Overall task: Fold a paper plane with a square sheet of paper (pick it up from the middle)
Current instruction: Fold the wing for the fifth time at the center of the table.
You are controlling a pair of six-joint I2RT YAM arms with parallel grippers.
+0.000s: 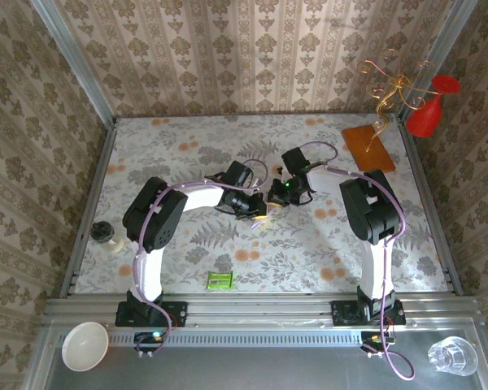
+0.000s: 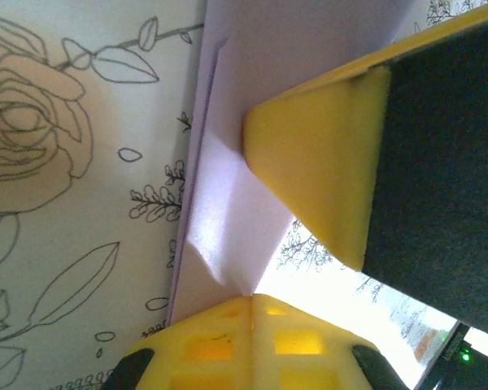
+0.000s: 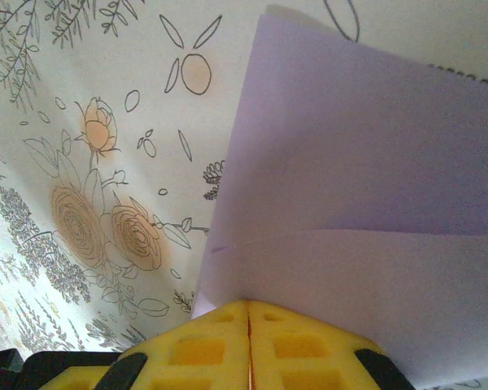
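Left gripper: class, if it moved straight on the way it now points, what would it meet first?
The lavender sheet of paper that the left gripper is shut on runs straight ahead. A yellow finger of the right gripper sits just right of that line; depth is unclear.

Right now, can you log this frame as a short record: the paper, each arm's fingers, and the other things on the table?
paper: lavender sheet, creased, held at the middle of the floral table
left fingers: shut on the sheet
right fingers: shut on the sheet
other items: orange-brown board at the far right corner; green packet near the front edge
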